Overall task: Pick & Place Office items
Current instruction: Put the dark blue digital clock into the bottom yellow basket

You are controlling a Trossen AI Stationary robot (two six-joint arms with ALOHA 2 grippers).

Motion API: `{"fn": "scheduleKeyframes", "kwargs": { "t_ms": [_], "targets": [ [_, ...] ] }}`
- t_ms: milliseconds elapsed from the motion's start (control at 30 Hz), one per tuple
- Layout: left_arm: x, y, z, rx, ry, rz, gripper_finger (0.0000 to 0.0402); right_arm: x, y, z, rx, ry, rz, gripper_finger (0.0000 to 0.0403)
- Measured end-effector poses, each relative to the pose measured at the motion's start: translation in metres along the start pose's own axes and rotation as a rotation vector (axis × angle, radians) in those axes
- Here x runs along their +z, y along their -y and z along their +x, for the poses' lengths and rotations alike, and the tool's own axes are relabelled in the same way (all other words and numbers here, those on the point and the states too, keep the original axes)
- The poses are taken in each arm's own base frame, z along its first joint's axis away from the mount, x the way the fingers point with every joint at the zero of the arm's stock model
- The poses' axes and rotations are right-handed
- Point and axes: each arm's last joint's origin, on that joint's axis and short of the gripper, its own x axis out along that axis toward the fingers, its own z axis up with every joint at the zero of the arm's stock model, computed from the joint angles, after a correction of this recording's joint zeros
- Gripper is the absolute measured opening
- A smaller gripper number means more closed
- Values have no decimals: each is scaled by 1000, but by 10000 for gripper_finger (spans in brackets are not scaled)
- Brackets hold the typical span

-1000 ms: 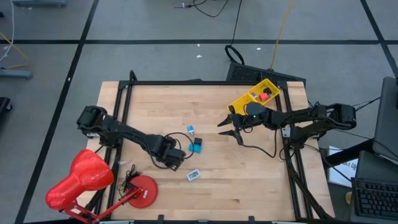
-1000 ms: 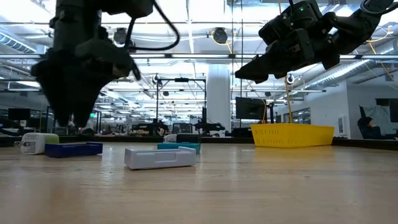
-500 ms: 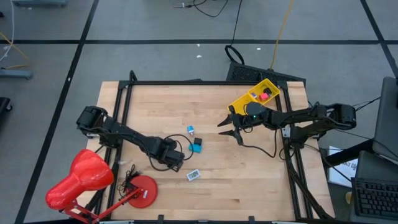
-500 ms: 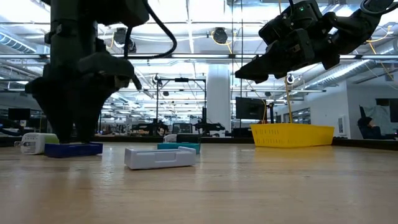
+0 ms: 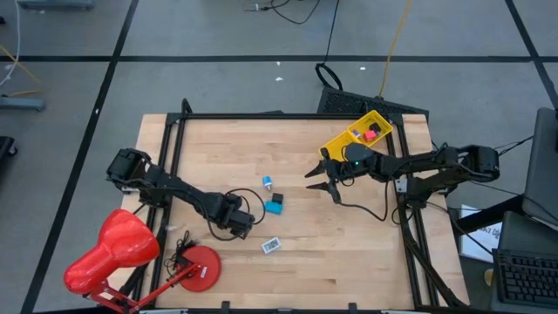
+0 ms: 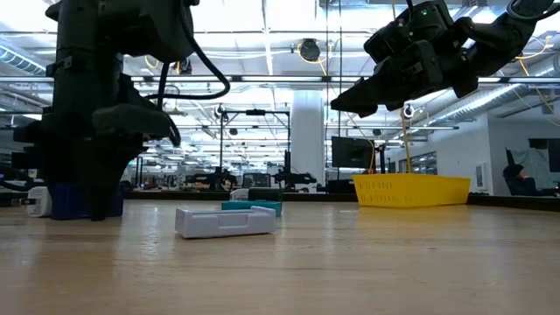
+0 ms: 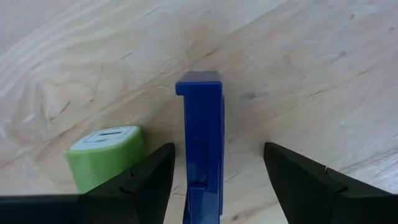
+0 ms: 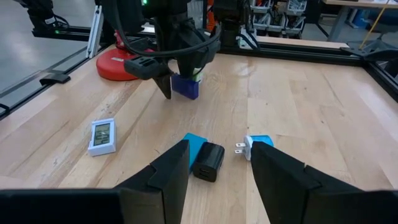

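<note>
**Where things lie on the worktop**

The tray (image 5: 344, 139) sits at the far right corner of the worktop (image 5: 349, 253), with several small pieces (image 5: 370, 133) inside it. The lamp (image 5: 113, 253) stands at the near left corner. Near the middle lie a plug (image 5: 268, 182) and, just in front of it, a card (image 8: 194, 146) with a charger (image 8: 208, 160) touching it. Nearer the front edge lies a small display (image 5: 271, 246). Left of these, the left gripper (image 5: 234, 222) is down at the worktop, its jaws on either side of a bar (image 7: 202, 143), with an adapter (image 7: 106, 155) just beside the bar. The right gripper (image 5: 318, 179) hangs above the worktop, between tray and plug.
</note>
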Motion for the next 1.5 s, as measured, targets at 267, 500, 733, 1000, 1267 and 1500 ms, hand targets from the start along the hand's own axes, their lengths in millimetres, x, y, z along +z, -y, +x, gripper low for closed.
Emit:
{"fn": "scheduleKeyframes", "kwargs": {
  "t_ms": [267, 500, 733, 1000, 1267, 1500],
  "targets": [
    [-1, 0, 0, -4, -50, 0, 240, 0, 0, 0, 0, 0, 0, 160],
    [-3, 0, 0, -6, -71, 8, 158, 0, 0, 0, 0, 0, 0, 160],
    [-2, 0, 0, -6, -38, 159, 83, 2, 0, 0, -3, 19, -9, 160],
    [3, 3, -3, 31, 112, 346, 56, 2, -1, 0, 0, 21, -40, 160],
    [21, 38, -39, -47, 444, 577, 66, 6, -8, 4, -14, 40, -38, 160],
    [54, 67, -66, -249, 721, 712, 57, 12, -22, 9, -28, 74, -30, 193]
  ]
}}
